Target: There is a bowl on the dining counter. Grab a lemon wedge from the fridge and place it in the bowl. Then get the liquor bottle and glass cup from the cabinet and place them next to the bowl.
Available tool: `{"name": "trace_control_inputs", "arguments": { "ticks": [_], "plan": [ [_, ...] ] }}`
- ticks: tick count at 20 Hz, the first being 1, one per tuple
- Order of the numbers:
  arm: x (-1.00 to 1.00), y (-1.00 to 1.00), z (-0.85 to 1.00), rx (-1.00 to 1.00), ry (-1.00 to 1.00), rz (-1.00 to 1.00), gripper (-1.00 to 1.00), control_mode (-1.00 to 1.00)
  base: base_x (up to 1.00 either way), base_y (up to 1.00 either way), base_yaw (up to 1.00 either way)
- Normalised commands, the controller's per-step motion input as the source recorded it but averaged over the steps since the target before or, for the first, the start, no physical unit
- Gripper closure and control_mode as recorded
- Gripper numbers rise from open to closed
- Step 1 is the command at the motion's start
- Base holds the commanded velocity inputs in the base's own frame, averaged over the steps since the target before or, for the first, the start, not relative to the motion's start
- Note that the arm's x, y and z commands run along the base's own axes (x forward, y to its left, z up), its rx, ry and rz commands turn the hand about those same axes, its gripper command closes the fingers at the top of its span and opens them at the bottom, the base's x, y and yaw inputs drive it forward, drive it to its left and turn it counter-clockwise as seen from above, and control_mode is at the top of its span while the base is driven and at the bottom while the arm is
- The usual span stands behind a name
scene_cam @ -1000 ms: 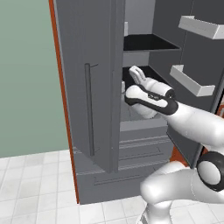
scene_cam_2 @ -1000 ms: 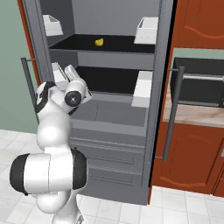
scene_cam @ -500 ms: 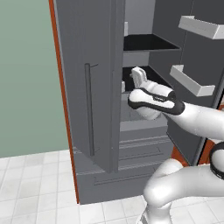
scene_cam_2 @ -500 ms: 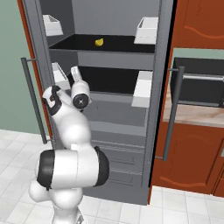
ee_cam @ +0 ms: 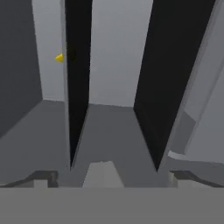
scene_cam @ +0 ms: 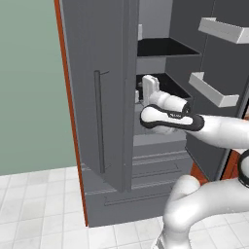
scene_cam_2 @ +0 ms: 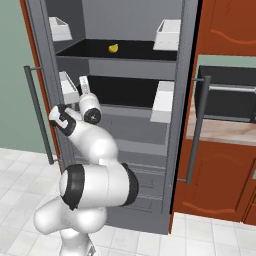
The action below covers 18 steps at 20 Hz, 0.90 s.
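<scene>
Reaching: gripper (scene_cam_2: 83, 84) is entering the fridge (scene_cam_2: 125, 117), below the lemon (scene_cam_2: 114, 48).
Gripper: gaping wide, carrying nothing.
Next: rising toward the upper shelf.

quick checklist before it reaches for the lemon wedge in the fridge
1. Fridge doors open: ok.
2. Lemon wedge in sight, on the upper black shelf: ok.
3. End effector open and holding nothing: ok.
4. End effector level with the wedge: not ok; it sits lower, by the second shelf.
5. Clear path past the door bins: cannot tell.
</scene>
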Motion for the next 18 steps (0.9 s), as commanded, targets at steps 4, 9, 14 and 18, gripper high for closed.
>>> {"name": "trace_control_inputs", "arguments": {
  "ticks": [4,9,14,18],
  "plan": [
    [0.15,0.61,0.00,0.05,0.05,0.01,-1.00,-1.00,0.00,0.00,0.00],
    [0.11,0.56,0.00,0.03,0.06,0.00,-1.00,-1.00,0.00,0.00,0.00],
    [-0.11,0.57,0.00,0.01,0.02,0.00,-1.00,-1.00,0.00,0.00,0.00],
    [-0.77,0.67,0.00,0.00,0.00,0.04,-1.00,-1.00,0.00,0.00,0.00]
  ]
}}
